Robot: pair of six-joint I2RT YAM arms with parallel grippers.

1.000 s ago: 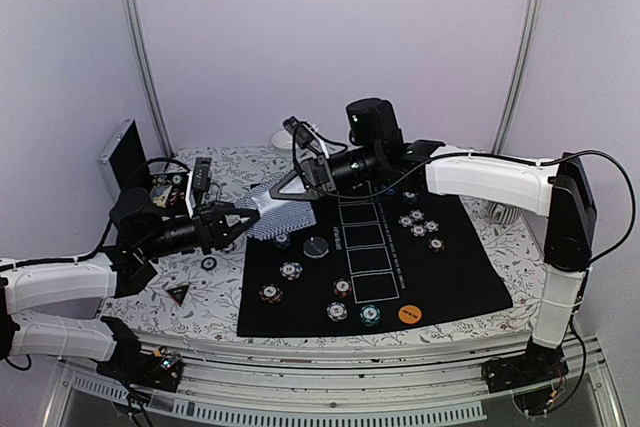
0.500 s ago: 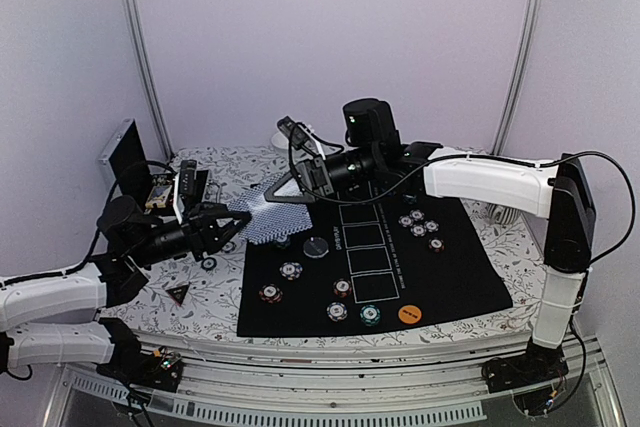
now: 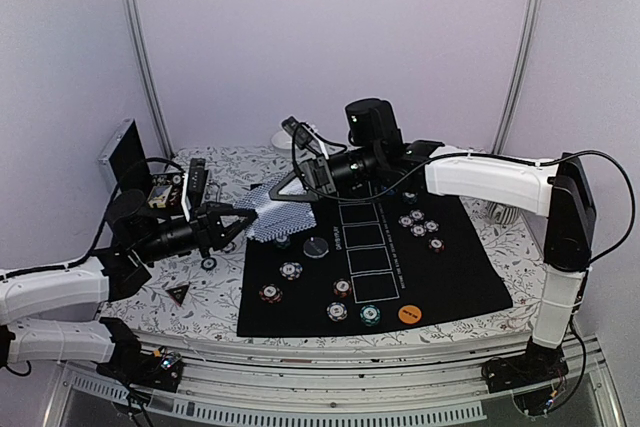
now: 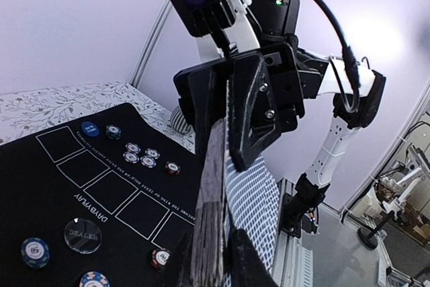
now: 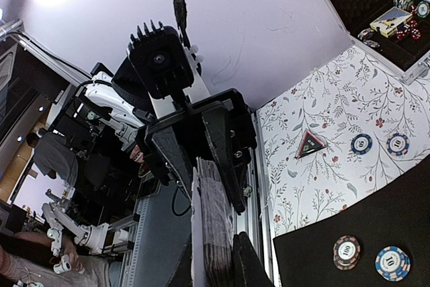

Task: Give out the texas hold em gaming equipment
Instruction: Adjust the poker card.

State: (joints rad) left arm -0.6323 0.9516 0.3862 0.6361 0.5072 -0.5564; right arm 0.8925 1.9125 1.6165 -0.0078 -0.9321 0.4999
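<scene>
Both ends of one fanned pack of grey-blue-backed playing cards (image 3: 272,212) are pinched: the left pincer (image 3: 238,224) grips the near-left end and the right pincer (image 3: 300,190) grips the far-right end. So the pack is held up between them, over the far-left corner of the black mat (image 3: 450,277). We see round striped-edge poker chips (image 3: 290,270) and an orange button disc (image 3: 408,314) lying on this mat, and a black-red triangle marker (image 3: 178,294) on the flowered bench (image 3: 220,312) left of it

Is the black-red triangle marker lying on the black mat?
No, the triangle marker lies on the floral tablecloth, left of the black mat and apart from its edge.
</scene>
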